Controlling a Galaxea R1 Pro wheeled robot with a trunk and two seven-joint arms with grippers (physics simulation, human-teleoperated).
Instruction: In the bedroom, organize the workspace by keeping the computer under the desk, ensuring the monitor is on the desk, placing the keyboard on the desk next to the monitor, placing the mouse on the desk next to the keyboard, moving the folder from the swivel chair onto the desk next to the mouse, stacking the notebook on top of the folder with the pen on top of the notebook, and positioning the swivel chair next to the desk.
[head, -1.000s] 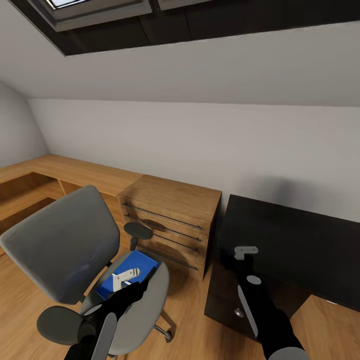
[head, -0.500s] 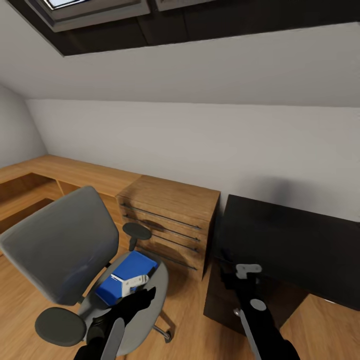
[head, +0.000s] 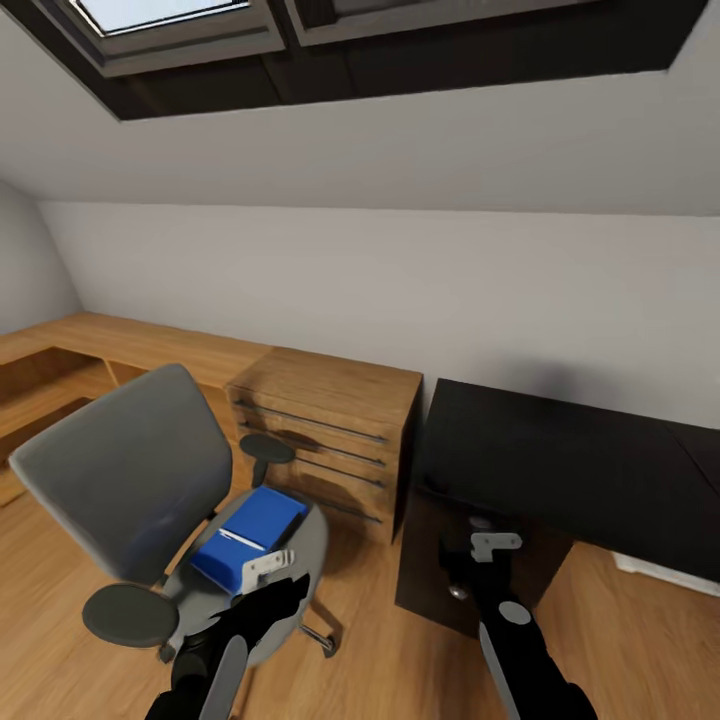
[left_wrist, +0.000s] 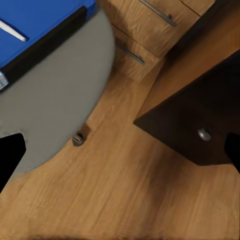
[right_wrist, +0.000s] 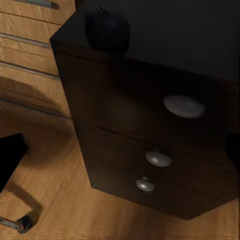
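Hovering over the swivel chair (head: 130, 480), your left gripper (head: 268, 567) sits just short of the blue folder (head: 250, 525) on the seat, fingers spread and empty. Your right gripper (head: 495, 545), also spread, faces the dark drawer unit (right_wrist: 150, 145).

The folder (head: 248, 537) lies on the seat of the swivel chair (head: 130, 480); a pen (head: 240, 539) rests on top of it; right of the chair stands a wooden drawer unit (head: 322, 440); right again, the desk (head: 560, 462), drawers (right_wrist: 150, 150) beneath.
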